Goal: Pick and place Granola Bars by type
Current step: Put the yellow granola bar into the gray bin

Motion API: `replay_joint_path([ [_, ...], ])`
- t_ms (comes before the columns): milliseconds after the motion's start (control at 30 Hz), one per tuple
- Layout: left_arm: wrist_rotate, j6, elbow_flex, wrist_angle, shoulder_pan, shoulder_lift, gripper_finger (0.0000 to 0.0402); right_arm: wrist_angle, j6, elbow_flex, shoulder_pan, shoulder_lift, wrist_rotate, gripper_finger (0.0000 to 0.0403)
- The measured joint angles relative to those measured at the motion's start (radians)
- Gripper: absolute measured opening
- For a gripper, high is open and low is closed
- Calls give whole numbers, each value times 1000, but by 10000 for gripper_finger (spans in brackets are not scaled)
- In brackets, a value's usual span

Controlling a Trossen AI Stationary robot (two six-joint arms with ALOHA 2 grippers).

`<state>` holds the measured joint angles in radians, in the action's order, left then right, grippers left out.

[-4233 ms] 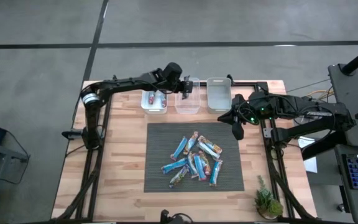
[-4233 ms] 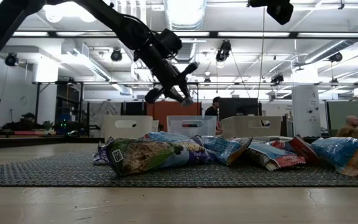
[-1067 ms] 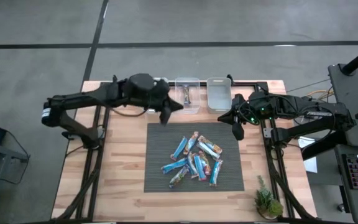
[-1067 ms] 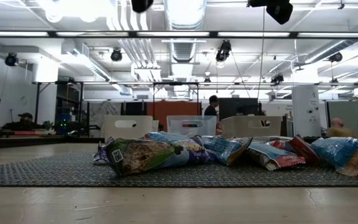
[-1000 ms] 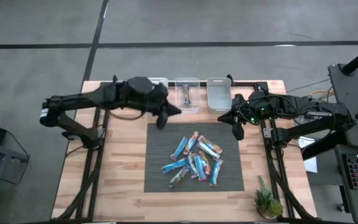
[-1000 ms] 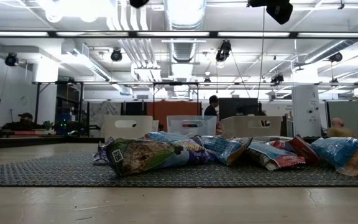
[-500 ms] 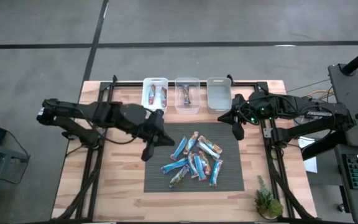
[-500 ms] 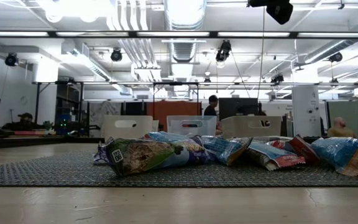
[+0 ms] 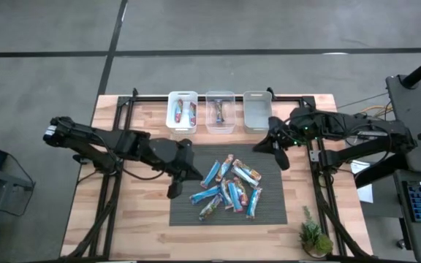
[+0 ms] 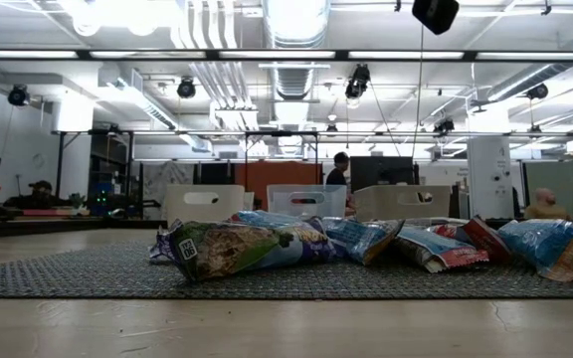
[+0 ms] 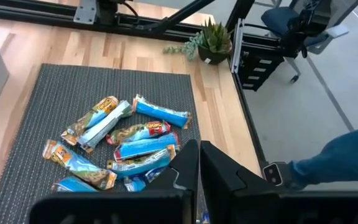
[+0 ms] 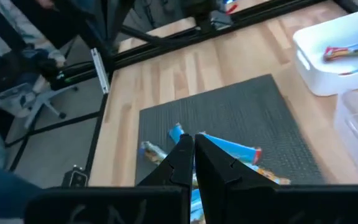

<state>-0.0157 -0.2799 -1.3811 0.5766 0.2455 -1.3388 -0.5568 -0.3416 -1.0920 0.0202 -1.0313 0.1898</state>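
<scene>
On the mat, most of the bars lie in a loose pile, unsorted. At the table's far edge stand three bins: the left bin holds two bars, the middle bin holds one, and the right bin looks empty. Judged from this, sorting has just begun; about ten bars remain. The left gripper hangs over the mat's left edge, beside the pile, fingers pressed together, holding nothing. The right gripper waits near the right bin, fingers also pressed together and empty.
</scene>
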Motion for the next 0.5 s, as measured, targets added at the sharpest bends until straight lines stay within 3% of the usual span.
replay_joint_path([
  [300, 4, 45, 0, 51, 0, 16, 0, 15, 5, 0, -52, -60, 5, 8],
  [500, 66, 77, 64, 73, 0, 97, 0, 15, 5, 0, -71, -83, 4, 8],
])
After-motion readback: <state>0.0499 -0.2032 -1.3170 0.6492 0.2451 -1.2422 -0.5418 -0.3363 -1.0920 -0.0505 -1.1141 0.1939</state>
